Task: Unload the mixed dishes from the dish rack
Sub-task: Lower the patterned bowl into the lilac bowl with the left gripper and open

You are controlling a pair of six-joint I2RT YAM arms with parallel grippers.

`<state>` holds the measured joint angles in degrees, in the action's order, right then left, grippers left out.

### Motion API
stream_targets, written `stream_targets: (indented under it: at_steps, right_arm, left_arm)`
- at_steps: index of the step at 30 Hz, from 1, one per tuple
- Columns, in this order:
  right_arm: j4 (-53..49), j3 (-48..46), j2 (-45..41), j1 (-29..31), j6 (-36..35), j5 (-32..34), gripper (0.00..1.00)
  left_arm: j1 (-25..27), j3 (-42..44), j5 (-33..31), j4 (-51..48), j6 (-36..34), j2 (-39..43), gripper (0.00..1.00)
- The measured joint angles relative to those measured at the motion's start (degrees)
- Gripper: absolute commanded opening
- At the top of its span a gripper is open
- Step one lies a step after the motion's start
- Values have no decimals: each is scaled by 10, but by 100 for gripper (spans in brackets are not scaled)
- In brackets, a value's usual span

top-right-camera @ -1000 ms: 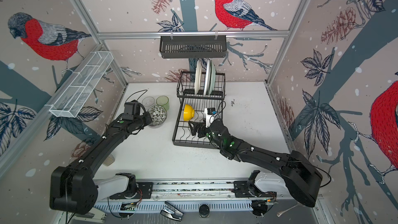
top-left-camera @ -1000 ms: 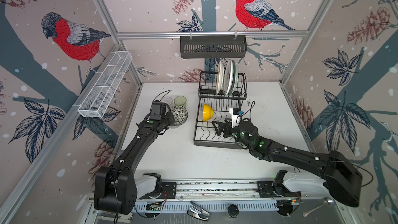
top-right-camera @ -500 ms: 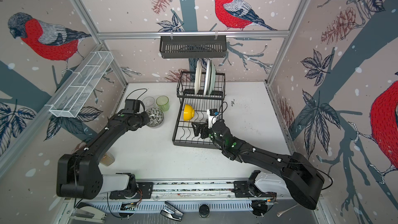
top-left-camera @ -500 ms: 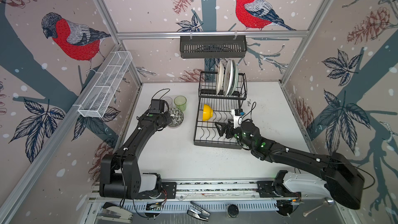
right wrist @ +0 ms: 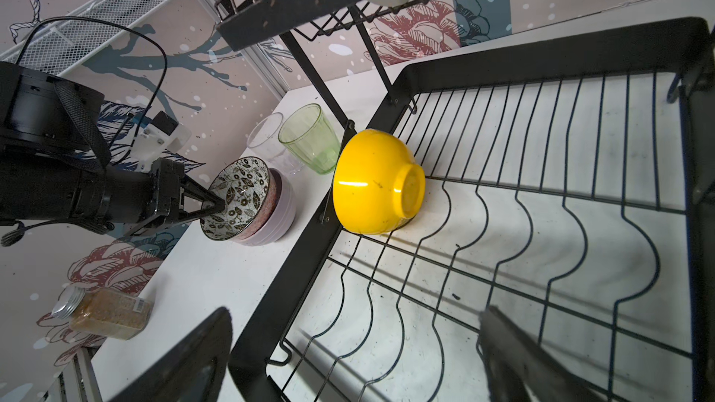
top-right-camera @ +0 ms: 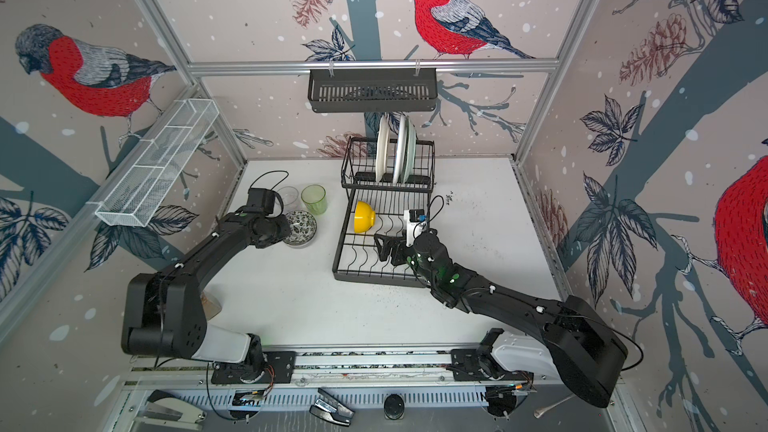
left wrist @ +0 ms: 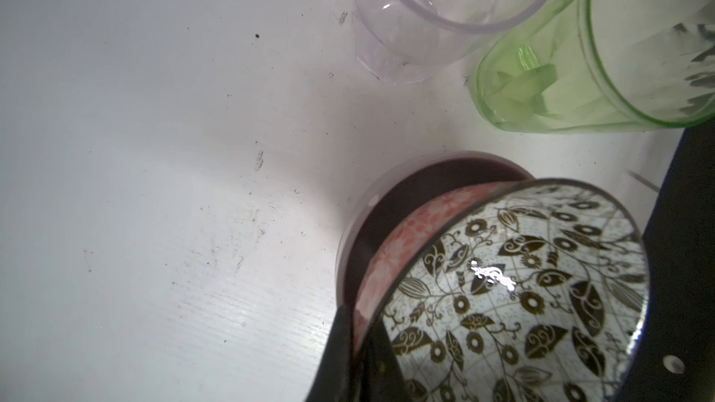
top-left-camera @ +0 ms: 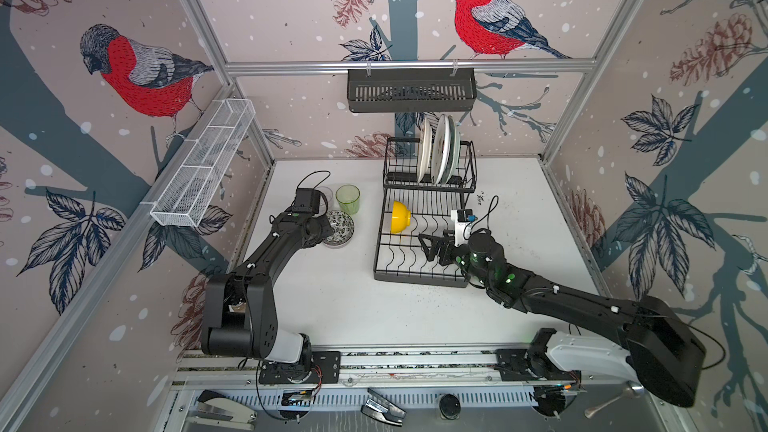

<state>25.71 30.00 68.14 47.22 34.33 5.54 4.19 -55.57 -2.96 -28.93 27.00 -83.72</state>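
Note:
A pink-patterned bowl point(top-left-camera: 341, 225) point(left wrist: 503, 295) sits nested in a lilac bowl point(right wrist: 282, 214) on the table, left of the dish rack point(top-left-camera: 419, 277). My left gripper point(left wrist: 360, 342) point(right wrist: 216, 206) is shut on its rim. Behind it stand a clear tumbler point(left wrist: 425, 13) and a pale-green tumbler point(top-left-camera: 348, 198). A yellow bowl point(top-left-camera: 401, 216) point(right wrist: 371, 187) lies on its side in the rack's flat tray. My right gripper point(top-left-camera: 426, 247) point(right wrist: 356, 315) hangs open over that tray, a short way from the yellow bowl and holding nothing. Cream plates point(top-left-camera: 440, 151) stand in the raised basket.
A spice jar point(right wrist: 104, 313) lies near the table's front left, beside the left arm. A black slotted basket point(top-left-camera: 411, 89) hangs on the back rail. A white mesh trough point(top-left-camera: 203, 168) runs along the left wall. The rack's raised basket stands behind the tray.
My left gripper has brought the patterned bowl down, still tilted, into the lilac bowl. The right arm has hardly moved.

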Motion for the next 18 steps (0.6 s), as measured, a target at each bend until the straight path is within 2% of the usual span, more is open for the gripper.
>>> stream_targets:
  at_steps: [2, 8, 12, 15, 18]
  right_arm:
    - [0, 0, 3, 0, 0, -2, 99]
    - [-1, 5, 13, 0, 2, -7, 100]
    - [-1, 9, 17, 0, 2, -8, 99]
    - [-2, 10, 22, 0, 2, -8, 99]
    - [-6, 16, 30, -3, 4, -8, 99]
  left_arm:
    - [0, -3, 2, -1, 0, -2, 43]
    - [0, -8, 2, -2, 0, -2, 76]
    - [0, -9, 2, -4, -3, 12, 89]
    - [0, -4, 13, 3, -4, 40, 95]
    - [0, 26, 28, 26, 2, 80, 96]
